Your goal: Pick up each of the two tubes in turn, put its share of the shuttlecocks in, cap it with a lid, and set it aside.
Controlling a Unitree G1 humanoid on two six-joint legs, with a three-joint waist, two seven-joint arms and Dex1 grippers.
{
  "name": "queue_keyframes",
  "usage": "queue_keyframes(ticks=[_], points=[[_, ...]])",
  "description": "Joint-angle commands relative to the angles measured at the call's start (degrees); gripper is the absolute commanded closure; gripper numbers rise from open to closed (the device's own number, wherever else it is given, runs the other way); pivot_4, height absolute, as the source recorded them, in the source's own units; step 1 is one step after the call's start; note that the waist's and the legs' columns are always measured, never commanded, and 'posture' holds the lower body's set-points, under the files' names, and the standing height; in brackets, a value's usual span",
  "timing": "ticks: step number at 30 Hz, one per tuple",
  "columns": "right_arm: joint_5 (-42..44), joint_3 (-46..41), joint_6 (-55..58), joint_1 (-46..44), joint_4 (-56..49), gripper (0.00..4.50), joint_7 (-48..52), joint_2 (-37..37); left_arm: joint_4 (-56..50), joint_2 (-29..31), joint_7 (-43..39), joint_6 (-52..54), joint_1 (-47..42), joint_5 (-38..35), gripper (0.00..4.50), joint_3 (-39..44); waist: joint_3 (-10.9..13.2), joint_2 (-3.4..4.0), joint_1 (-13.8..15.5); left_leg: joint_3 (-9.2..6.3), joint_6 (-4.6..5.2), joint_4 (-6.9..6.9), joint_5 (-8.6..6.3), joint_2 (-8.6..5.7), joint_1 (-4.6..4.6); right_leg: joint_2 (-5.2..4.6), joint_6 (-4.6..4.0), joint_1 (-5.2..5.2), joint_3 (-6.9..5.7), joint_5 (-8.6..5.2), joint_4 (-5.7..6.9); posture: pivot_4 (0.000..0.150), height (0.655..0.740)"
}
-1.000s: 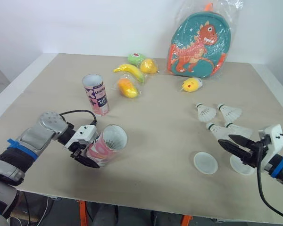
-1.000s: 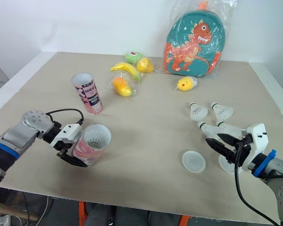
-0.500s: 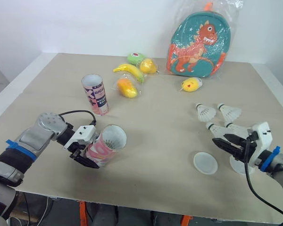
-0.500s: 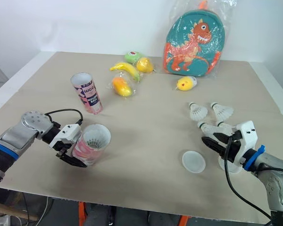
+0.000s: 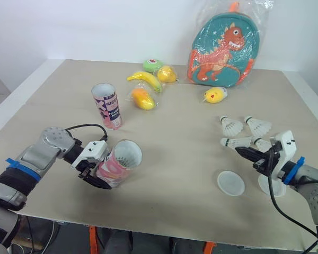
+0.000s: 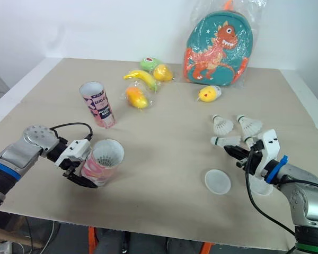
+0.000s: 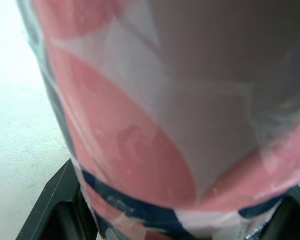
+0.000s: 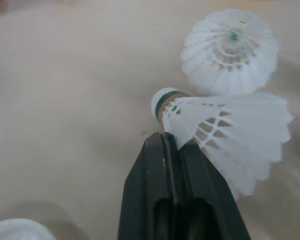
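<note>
My left gripper [image 5: 98, 169] is shut on a pink tube [image 5: 119, 161] and holds it tilted just above the table, its open mouth facing right. The tube [image 7: 165, 125] spans its fingers [image 7: 55, 205]. A second pink tube [image 5: 108, 106] stands upright farther back. At the right, my right gripper [image 5: 243, 151] is shut on the feather skirt of a white shuttlecock [image 8: 230, 125], whose cork points left. Three more shuttlecocks [image 5: 258, 126] sit just behind it. Two round white lids lie in front, one [image 5: 231, 182] in the open and one [image 5: 273, 186] partly under my right wrist.
A dinosaur backpack [image 5: 222, 45] in plastic wrap leans at the back. A banana [image 5: 146, 79], an orange fruit [image 5: 143, 98], a lemon [image 5: 167, 74], a green toy [image 5: 153, 64] and a yellow toy [image 5: 215, 95] lie at the back centre. Bare tabletop [image 5: 175, 143] separates my two grippers.
My right gripper moved left and back to the nearest shuttlecock and shut on its skirt; the shuttlecock shifted left. The left gripper and its tube stayed put.
</note>
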Motion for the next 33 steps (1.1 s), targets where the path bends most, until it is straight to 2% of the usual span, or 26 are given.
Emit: queue_keyframes(ticks=[1, 6, 10, 13, 19, 25, 33], points=[[1.94, -0.02, -0.07, -0.17, -4.12, 4.46, 1.32, -0.04, -0.48, -0.68, 0.11, 0.48, 1.04, 1.36, 1.46, -0.64, 0.0, -0.01, 0.01, -0.01, 0.0, 0.0, 0.0, 0.0, 0.0, 0.0, 0.0, 0.01, -0.01, 0.0, 0.0, 0.15, 0.74], [5.45, 4.34, 1.5, -3.49, -13.01, 4.46, 2.43, 0.54, -0.64, -1.0, 0.11, 0.63, 0.85, 1.32, 1.46, -0.81, 0.01, 0.02, -0.01, -0.03, 0.0, 0.01, 0.0, 0.0, 0.0, 0.01, 0.01, 0.0, -0.03, 0.0, 0.0, 0.15, 0.74], [7.73, 10.51, 3.02, -11.45, -22.78, 4.46, 4.06, -0.86, -0.35, -1.16, 0.11, 0.61, 0.42, 1.37, 1.46, -1.2, 0.08, 0.12, -0.03, -0.01, 0.0, 0.02, 0.01, 0.0, -0.03, 0.0, 0.07, -0.05, 0.0, 0.03, 0.01, 0.15, 0.74], [7.38, 15.6, 3.1, -19.69, -25.78, 4.46, 6.28, -1.9, 0.16, -1.47, 0.11, 0.19, -0.19, 1.85, 1.46, -1.52, 0.09, 0.03, 0.14, -0.13, -0.01, 0.05, 0.01, 0.0, -0.05, -0.03, 0.01, -0.1, -0.15, 0.0, -0.02, 0.15, 0.74], [4.65, 26.82, 1.55, -36.07, -24.04, 4.46, 14.0, -0.56, 0.53, -2.02, 0.11, 0.2, -1.5, 1.87, 1.46, -2.13, 0.13, 0.21, 0.12, -0.02, -0.01, 0.11, 0.01, 0.0, -0.12, -0.18, -0.07, -0.32, -0.28, -0.02, 0.0, 0.15, 0.74], [-2.16, 35.48, -2.88, -40.09, -21.51, 4.46, 19.99, -0.27, 0.22, -2.37, 0.11, 0.92, -1.02, 2.06, 1.46, -0.86, 0.08, -0.07, 0.29, -0.15, 0.06, 0.09, 0.06, -0.02, -0.26, -0.26, -0.16, -0.32, -0.55, -0.03, 0.0, 0.15, 0.74], [-7.42, 40.81, -5.26, -46.95, -15.0, 4.46, 22.14, 6.01, -1.05, -2.42, 0.11, 1.87, 0.24, 2.27, 1.46, 0.4, 0.1, -0.04, 0.13, -0.22, 0.06, 0.11, 0.07, 0.05, -0.27, -0.21, -0.19, -0.35, -0.69, -0.02, 0.06, 0.15, 0.74]])
